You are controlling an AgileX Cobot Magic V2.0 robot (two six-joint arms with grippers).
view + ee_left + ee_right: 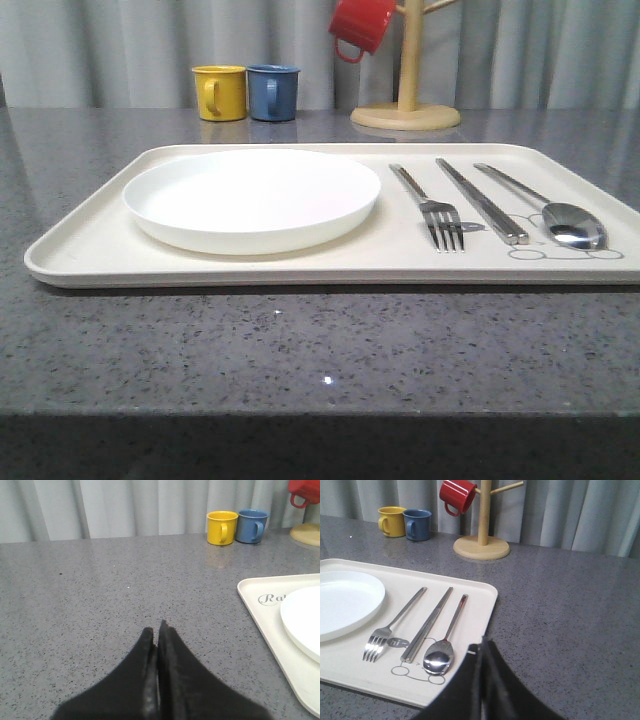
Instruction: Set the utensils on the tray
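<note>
The cream tray lies across the grey table in the front view. On its left half rests the round white plate. To the right of the plate lie the fork, the chopsticks and the spoon, side by side, handles pointing away. My left gripper is shut and empty over bare table, left of the tray. My right gripper is shut and empty above the table, out in front of the tray.
A yellow mug and a blue mug stand behind the tray. A wooden mug tree with a red mug hanging on it stands at the back right. Grey curtains close off the back.
</note>
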